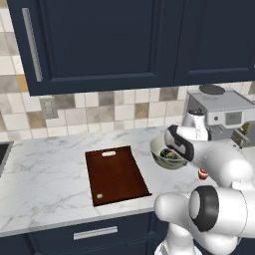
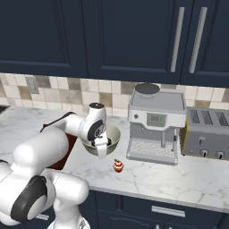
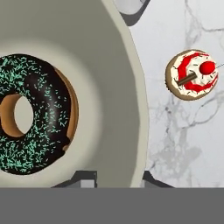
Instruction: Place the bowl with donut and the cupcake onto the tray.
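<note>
Gripper (image 3: 114, 178) straddles bowl (image 3: 116, 87) rim at frame bottom, one finger each side of wall; jaws narrowed on rim, firm grip you can't confirm yet. Donut (image 3: 33, 113) sits inside bowl, left. Cupcake (image 3: 191, 74) upper right, apart from bowl. Tray (image 1: 116, 175) lies left of bowl in left base view; bare counter (image 1: 45, 169) between them, path open.

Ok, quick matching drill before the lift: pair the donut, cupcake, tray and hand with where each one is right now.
Things:
1. donut
2. cupcake
3. tray
4. hand

Places:
A. straddling the bowl rim
B. bare counter, beside the bowl
C. inside the bowl
D. flat on the counter, nothing on it

Pairs: 1-C, 2-B, 3-D, 4-A
</note>
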Available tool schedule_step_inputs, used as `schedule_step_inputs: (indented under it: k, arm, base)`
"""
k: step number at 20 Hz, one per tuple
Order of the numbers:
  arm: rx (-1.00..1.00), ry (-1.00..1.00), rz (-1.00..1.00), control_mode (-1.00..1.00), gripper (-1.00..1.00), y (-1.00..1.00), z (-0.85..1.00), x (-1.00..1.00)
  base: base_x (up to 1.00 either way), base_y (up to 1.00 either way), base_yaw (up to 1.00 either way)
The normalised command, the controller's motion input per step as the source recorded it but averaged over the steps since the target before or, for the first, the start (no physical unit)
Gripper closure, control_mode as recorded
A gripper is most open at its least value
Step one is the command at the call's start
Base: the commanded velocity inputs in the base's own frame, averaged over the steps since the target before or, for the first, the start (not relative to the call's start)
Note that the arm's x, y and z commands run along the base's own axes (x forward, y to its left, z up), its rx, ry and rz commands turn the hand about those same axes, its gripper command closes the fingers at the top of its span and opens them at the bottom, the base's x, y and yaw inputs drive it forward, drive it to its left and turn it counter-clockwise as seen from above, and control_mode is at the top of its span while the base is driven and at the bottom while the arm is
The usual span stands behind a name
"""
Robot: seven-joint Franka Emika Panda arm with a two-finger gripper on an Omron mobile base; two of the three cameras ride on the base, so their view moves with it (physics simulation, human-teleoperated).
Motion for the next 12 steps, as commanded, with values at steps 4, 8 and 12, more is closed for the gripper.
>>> schedule_step_inputs:
  k: [4, 8, 12]
  arm:
    - [0.05, -0.07, 0.02, -1.00, 1.00, 0.00, 0.23, -0.08]
    - [0.04, -0.13, 0.05, -1.00, 1.00, 0.00, 0.18, -0.17]
    - [0.00, -0.18, 0.10, -1.00, 1.00, 0.00, 0.00, -0.02]
  base:
    - [0.00, 0.00, 0.00]
    - [0.00, 0.00, 0.00]
    - [0.00, 0.00, 0.00]
